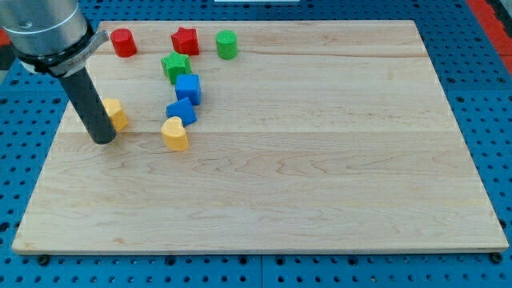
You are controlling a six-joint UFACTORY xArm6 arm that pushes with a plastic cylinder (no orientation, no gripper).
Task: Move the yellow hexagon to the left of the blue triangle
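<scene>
The yellow hexagon (117, 114) lies near the board's left side, partly hidden by my rod. My tip (102, 139) rests on the board just below and left of it, touching or nearly touching it. The blue triangle (181, 111) lies to the hexagon's right, with a gap between them. A yellow heart-shaped block (175, 134) sits just below the triangle.
A blue cube (189, 88) sits above the triangle, a green star (175, 65) above that. Along the view's top are a red cylinder (123, 42), a red star (185, 40) and a green cylinder (227, 45). The wooden board (320, 160) lies on a blue pegboard.
</scene>
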